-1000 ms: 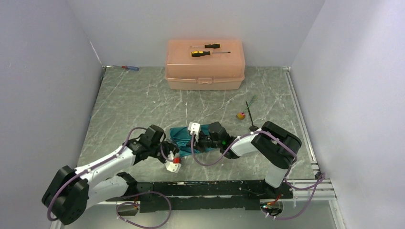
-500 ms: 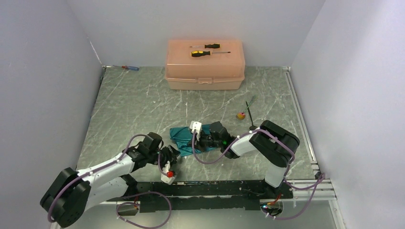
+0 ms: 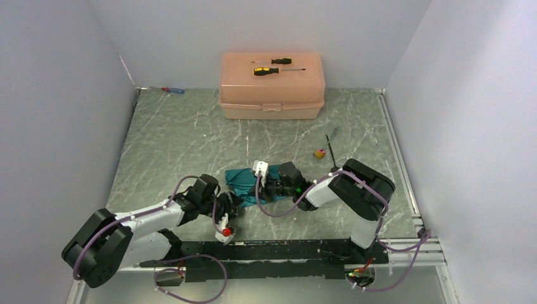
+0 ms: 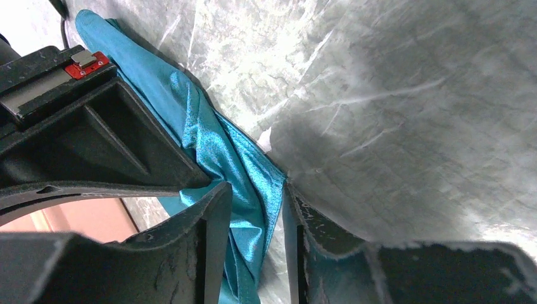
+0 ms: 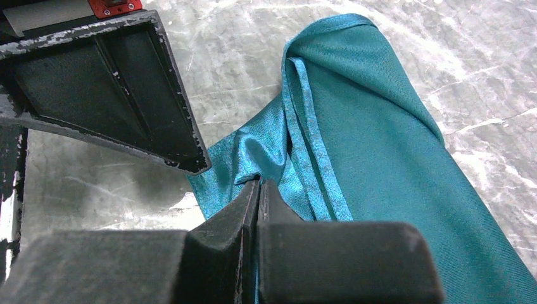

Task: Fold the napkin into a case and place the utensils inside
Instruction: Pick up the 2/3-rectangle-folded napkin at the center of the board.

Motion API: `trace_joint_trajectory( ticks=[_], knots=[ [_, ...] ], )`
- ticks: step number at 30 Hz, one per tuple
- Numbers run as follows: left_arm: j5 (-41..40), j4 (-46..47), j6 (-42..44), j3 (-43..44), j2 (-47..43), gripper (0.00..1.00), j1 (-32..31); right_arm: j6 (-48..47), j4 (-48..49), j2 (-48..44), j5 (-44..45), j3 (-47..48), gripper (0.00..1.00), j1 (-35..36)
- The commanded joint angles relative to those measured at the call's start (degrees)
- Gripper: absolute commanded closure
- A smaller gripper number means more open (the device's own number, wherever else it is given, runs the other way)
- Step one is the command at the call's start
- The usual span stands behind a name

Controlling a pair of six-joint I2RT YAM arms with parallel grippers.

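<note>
Teal napkin (image 5: 380, 126) on grey table (image 3: 183, 133) | I see right gripper (image 5: 258, 189) jaws pressed together, pinching its fold | left gripper (image 4: 254, 190) jaws slightly spread, cloth between them

left arm (image 3: 145, 218) stretched low over table, pointing roughly 2 o'clock. left gripper (image 4: 253, 196) jaws partway apart, napkin (image 5: 367, 126) edge sitting between them. right arm (image 3: 358, 190) elbow bent hard, forearm running back toward 9 o'clock. right gripper (image 5: 258, 185) pinched tight on napkin. both grippers tip to tip, real close.
</note>
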Motion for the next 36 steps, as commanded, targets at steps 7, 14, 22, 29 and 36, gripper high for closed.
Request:
trace_joint_trajectory(
  ticks=[7,14,22,29,36],
  knots=[
    [-2.51,6.22,0.87,-1.82,6.28,0.64,-0.31,1.48,3.29,0.62,-1.99,0.62,1.0,-0.25],
    [-2.52,6.3,-0.64,-2.15,4.64,0.75,-0.53,1.57,3.24,0.36,-2.64,0.54,1.0,-0.23],
    [-4.61,9.32,-6.25,-1.11,5.09,0.81,-1.55,1.7,3.33,0.44,-5.42,0.57,0.84,-0.24],
    [-9.16,11.31,-15.56,2.78,8.22,0.88,-3.22,0.81,4.14,0.42,-7.0,-0.61,0.71,-0.19],
    [-10.99,7.31,-25.79,8.35,8.96,0.96,-4.51,-1.24,4.51,0.25,-5.77,-1.34,0.64,-0.23]
  ],
)
